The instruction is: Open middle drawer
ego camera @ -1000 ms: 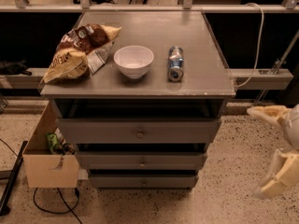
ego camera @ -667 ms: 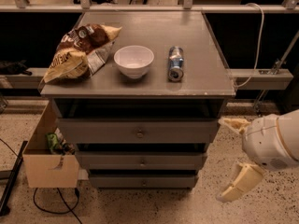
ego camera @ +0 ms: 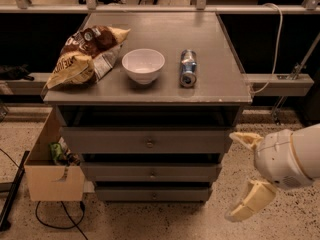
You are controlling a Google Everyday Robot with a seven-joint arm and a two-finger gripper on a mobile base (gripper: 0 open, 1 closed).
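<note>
1. My gripper [ego camera: 235, 176] hangs just off the cabinet's [ego camera: 220, 49] lower right side, not touching it; fingers [ego camera: 252, 201] spread wide, holding nothing.
2. Middle drawer [ego camera: 115, 172] is second of three in the cabinet front and looks shut; small round knob [ego camera: 152, 174] at its centre, untouched.
3. On the cabinet top: chip bag [ego camera: 85, 54] left; white bowl [ego camera: 143, 65] middle; can [ego camera: 188, 68] lying on its side to the right of the bowl.
4. Cardboard box [ego camera: 50, 181] on the floor against the cabinet's left side.

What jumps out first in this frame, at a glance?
The cream gripper fills the lower right, fingers spread wide, beside the grey cabinet, level with its shut middle drawer. On the cabinet top sit a chip bag, a white bowl and a can lying on its side.
</note>
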